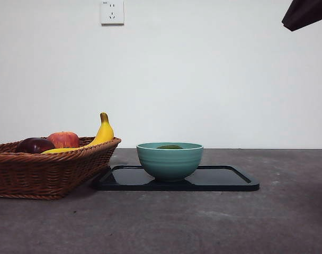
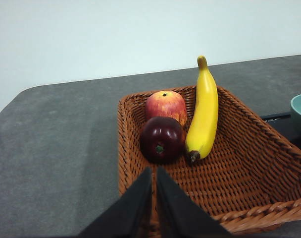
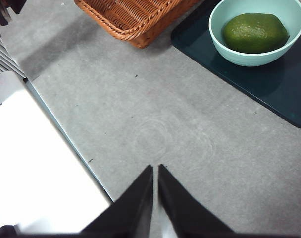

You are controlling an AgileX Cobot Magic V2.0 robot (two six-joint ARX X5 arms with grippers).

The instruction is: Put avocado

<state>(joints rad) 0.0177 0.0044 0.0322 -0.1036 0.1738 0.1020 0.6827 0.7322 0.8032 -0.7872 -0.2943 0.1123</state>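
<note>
One avocado [image 3: 253,32] lies in the teal bowl [image 1: 169,160] on the dark tray [image 1: 224,179] — both grippers, left [image 2: 154,171] and right [image 3: 155,168], hang closed, holding nothing.

Seen from the front, only a dark green sliver of the avocado [image 1: 169,147] clears the rim of the teal bowl [image 1: 169,160]; the rest sits hidden inside. The wicker basket [image 1: 44,172] runs off the picture's edge, its wall masking only the lower parts of the banana [image 1: 100,136], red apple [image 1: 63,139] and dark purple-brown fruit [image 1: 36,145].
</note>
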